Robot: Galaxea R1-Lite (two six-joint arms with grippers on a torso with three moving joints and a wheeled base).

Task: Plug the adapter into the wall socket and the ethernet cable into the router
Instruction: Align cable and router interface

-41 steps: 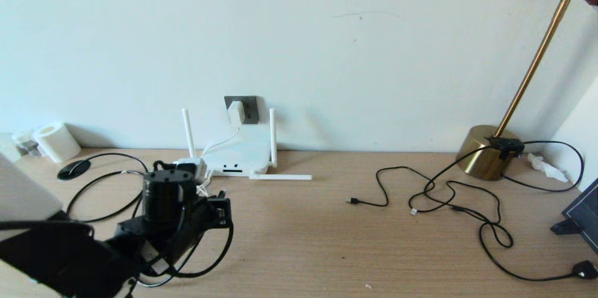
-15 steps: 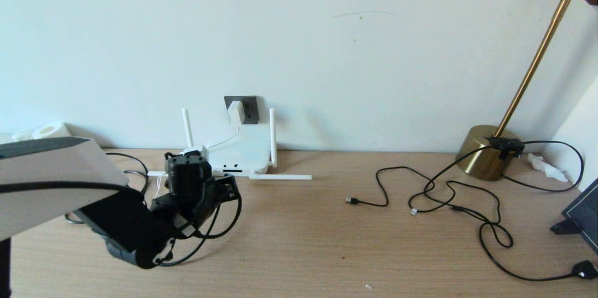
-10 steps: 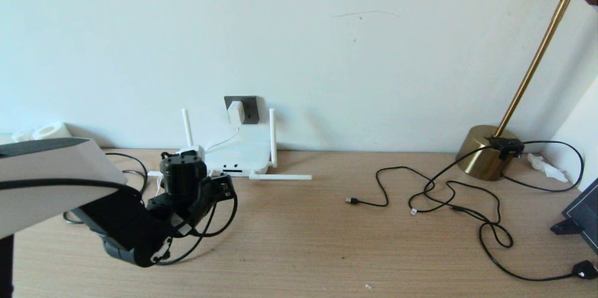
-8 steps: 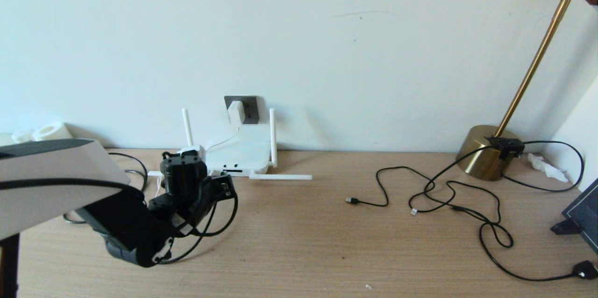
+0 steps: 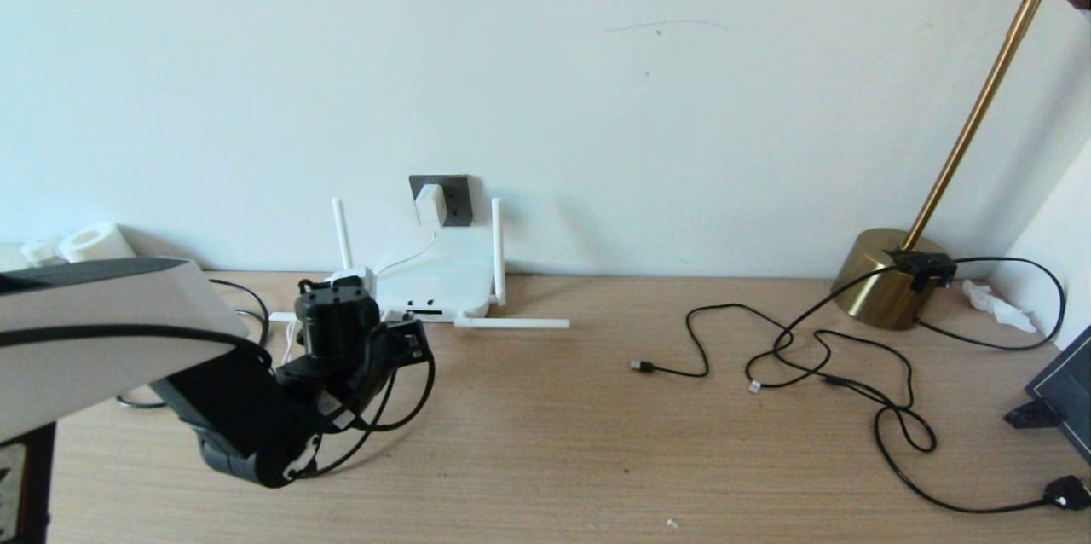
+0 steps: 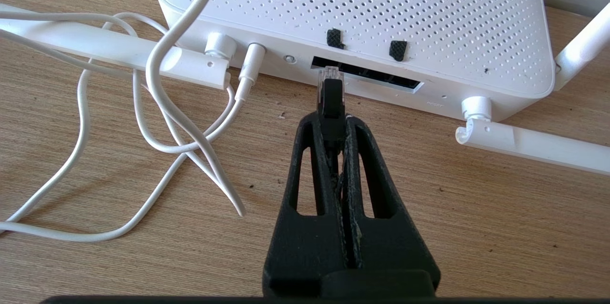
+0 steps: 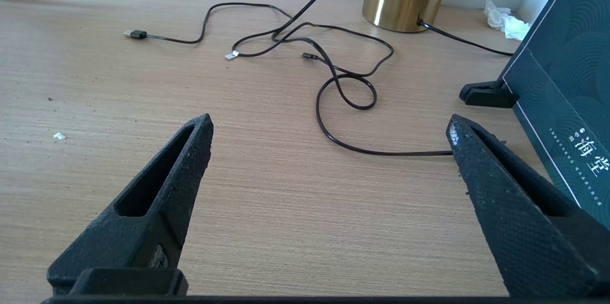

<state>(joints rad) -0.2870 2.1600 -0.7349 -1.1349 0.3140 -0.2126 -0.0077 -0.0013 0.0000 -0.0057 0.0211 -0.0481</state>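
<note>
The white adapter (image 5: 430, 205) sits in the dark grey wall socket (image 5: 456, 199), and its thin white cord drops to the router (image 5: 443, 275). My left gripper (image 6: 333, 120) is shut on the ethernet cable's black plug (image 6: 330, 96). The plug's clear tip is at the left end of the router's (image 6: 352, 13) dark port strip (image 6: 376, 77); I cannot tell whether it has entered. In the head view the left arm's wrist (image 5: 337, 326) hides the fingers. My right gripper (image 7: 329, 123) is open over bare table, with nothing between its fingers.
White cord loops (image 6: 157, 104) and a folded-down antenna (image 6: 109, 49) lie beside the plug. Another antenna (image 5: 511, 323) lies flat to the right of the router. Thin black cords (image 5: 818, 356), a brass lamp base (image 5: 886, 275) and a dark box (image 5: 1065, 390) are at the right.
Since the earliest frame the left arm has moved forward and to the right, up to the router's front edge. In the last half second it has barely shifted.
</note>
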